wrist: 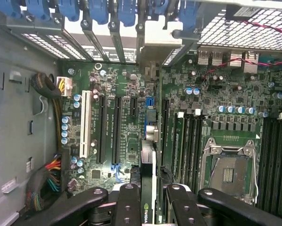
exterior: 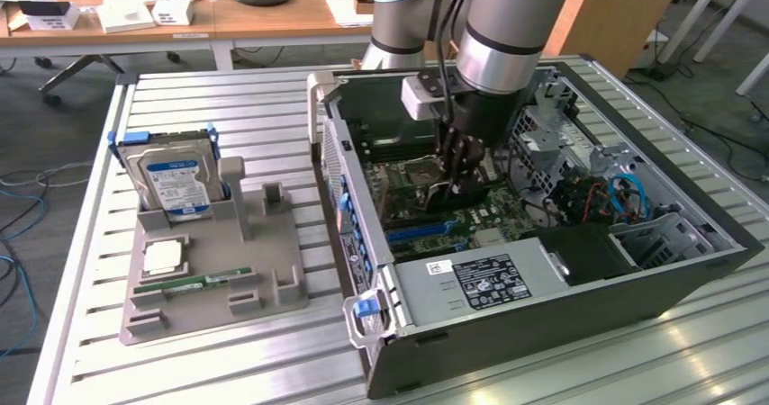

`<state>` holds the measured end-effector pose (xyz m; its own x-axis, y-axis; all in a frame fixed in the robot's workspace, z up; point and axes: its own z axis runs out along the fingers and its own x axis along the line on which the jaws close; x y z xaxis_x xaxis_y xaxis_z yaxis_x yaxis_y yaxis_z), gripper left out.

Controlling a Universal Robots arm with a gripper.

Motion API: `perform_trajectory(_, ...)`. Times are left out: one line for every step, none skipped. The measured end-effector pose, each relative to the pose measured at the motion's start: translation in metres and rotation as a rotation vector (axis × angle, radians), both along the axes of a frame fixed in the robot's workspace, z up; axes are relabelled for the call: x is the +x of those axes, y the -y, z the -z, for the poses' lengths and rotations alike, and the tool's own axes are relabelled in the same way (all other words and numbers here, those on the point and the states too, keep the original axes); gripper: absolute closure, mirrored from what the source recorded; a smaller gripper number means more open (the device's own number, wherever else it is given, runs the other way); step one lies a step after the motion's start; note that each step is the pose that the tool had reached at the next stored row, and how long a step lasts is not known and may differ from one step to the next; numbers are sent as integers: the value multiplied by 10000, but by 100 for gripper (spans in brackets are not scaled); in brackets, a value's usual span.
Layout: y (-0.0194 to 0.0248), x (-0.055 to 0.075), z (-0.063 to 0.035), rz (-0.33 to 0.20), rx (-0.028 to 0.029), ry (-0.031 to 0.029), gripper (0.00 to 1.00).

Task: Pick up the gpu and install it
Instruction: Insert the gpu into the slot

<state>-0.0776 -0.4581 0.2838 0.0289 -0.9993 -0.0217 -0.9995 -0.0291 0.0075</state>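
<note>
Inside the open computer case [exterior: 673, 270], my gripper [exterior: 460, 182] is shut on the gpu [exterior: 447, 196], a thin black card held edge-on just above the green motherboard [exterior: 481, 216]. In the wrist view the gpu [wrist: 149, 157] runs as a narrow strip out from between my black fingers [wrist: 129, 202], with a silvery bracket end toward the case's rear wall. My gripper [wrist: 150, 200] hangs over the board between the long black expansion slots [wrist: 116, 129] and the memory slots [wrist: 188, 136]. Whether the card's edge touches a slot I cannot tell.
A grey parts tray [exterior: 270, 261] on the slatted table holds a hard drive [exterior: 175, 184], a processor [exterior: 162, 256] and a green memory stick [exterior: 193, 283]. The case also holds a power supply [exterior: 481, 283], cable bundles [wrist: 49, 183], an empty processor socket [wrist: 228, 172] and blue bracket latches [wrist: 98, 9].
</note>
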Motion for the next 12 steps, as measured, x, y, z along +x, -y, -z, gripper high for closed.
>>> perform_trajectory(0,-7,0,0,0,0,74)
perform_trajectory(0,-12,0,1,0,0,74)
perform_trajectory(0,-16,0,1,1,0,74)
perform_trajectory(0,-16,0,0,0,0,74)
perform_trajectory(0,-16,0,-1,0,0,74)
perform_trajectory(0,-16,0,-1,0,0,74)
perform_trajectory(0,-16,0,-1,-1,0,74)
perform_trajectory(0,-17,0,0,0,0,74)
perform_trajectory(0,-22,0,3,0,0,74)
perform_trajectory(0,-27,0,4,0,0,74)
perform_trajectory(0,-31,0,1,0,0,74)
perform_trajectory(0,-34,0,0,0,0,74)
